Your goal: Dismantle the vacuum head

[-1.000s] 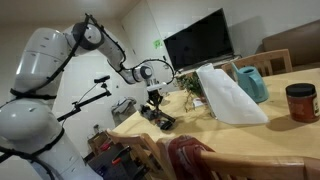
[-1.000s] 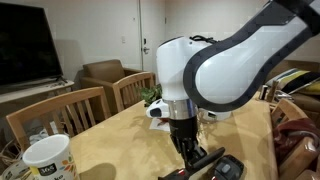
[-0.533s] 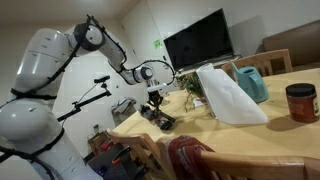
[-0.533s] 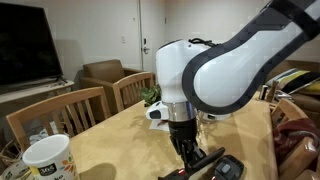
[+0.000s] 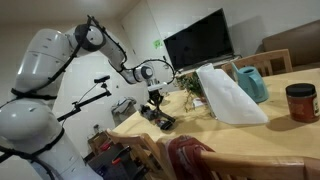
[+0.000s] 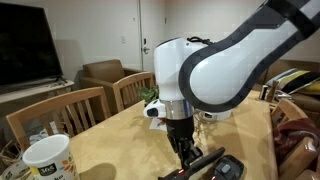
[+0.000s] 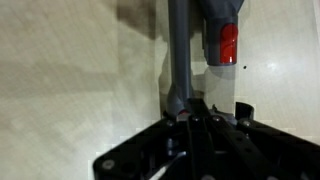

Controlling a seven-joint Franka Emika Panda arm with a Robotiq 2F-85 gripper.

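Light wooden tabletop (image 6: pixel 110 138) in a living room | tool (image 6: pixel 184 152) down at small black plastic vacuum head (image 5: pixel 162 121) | tool shut, hold: cannot tell

This is a home, a living and dining room in one. A wooden bench (image 5: pixel 280 140), of the dining-table sort, carries household things: a mug (image 6: pixel 45 158) well off to the side of the gripper (image 6: pixel 182 150), a lidded jar (image 5: pixel 300 102) and a small plant (image 5: pixel 190 86). Wooden dining chairs (image 6: pixel 65 108) stand at the bench beyond the gripper. Farther behind them are a brown armchair (image 6: pixel 103 72), a large flat television (image 6: pixel 20 42) and a white door (image 6: pixel 152 30).
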